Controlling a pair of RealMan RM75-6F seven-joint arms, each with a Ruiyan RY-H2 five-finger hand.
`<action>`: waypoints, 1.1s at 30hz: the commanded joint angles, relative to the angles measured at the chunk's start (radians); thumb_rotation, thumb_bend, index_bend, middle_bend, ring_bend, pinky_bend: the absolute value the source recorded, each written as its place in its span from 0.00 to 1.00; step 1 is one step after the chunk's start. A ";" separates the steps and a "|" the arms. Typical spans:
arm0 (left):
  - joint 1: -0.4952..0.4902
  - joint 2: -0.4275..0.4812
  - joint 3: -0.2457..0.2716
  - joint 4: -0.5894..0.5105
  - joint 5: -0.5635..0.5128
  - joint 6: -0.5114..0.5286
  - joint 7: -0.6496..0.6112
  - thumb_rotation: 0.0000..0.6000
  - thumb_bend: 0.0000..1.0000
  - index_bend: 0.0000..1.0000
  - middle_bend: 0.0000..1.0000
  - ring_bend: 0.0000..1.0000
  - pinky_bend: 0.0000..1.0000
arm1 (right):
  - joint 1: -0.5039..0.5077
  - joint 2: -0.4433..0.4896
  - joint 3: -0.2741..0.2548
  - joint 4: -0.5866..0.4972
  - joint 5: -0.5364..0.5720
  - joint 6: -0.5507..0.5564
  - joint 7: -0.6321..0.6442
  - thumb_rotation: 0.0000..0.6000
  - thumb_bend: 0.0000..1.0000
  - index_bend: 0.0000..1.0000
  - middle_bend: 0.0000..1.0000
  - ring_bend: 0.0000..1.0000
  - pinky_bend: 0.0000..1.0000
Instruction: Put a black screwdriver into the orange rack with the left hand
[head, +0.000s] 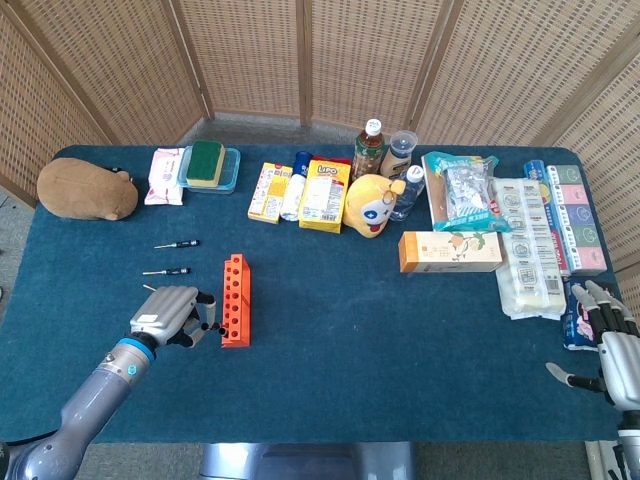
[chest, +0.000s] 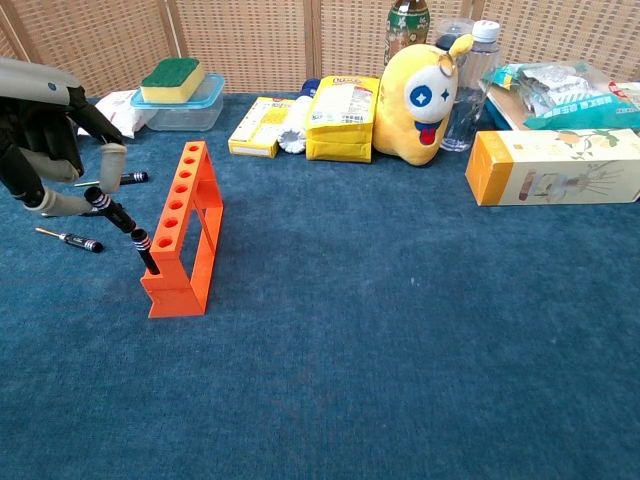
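My left hand (head: 165, 312) (chest: 45, 125) pinches a black screwdriver (chest: 110, 210) just left of the orange rack's (head: 235, 300) (chest: 177, 297) near end. The tool is tilted, tip down and toward the rack. Right below its tip a second black screwdriver (chest: 147, 252) leans at the rack's near left corner; I cannot tell whether it sits in a hole. More black screwdrivers (head: 177, 244) (head: 166, 271) (chest: 68, 238) lie on the blue cloth left of the rack. My right hand (head: 608, 345) is held over the table's right edge, fingers apart and holding nothing.
A brown plush (head: 88, 188) lies at the far left, and a sponge on a clear box (head: 208, 165) sits behind the rack. Snack boxes, a yellow plush toy (head: 372, 205) and bottles line the back. An orange carton (head: 450, 251) and several packets fill the right side.
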 joint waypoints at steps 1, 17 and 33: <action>-0.004 -0.004 0.004 0.006 -0.004 0.004 0.002 1.00 0.37 0.58 1.00 0.98 1.00 | 0.000 0.000 0.000 0.000 0.000 0.000 0.000 1.00 0.00 0.00 0.01 0.07 0.00; -0.051 -0.060 -0.002 0.040 -0.066 0.050 0.045 1.00 0.37 0.58 1.00 0.98 1.00 | -0.001 0.002 0.001 0.001 0.003 0.000 0.007 1.00 0.00 0.00 0.01 0.07 0.00; -0.083 -0.105 -0.005 0.048 -0.105 0.092 0.085 1.00 0.37 0.58 1.00 0.98 1.00 | -0.001 0.005 0.002 0.002 0.002 0.000 0.015 1.00 0.00 0.00 0.01 0.07 0.00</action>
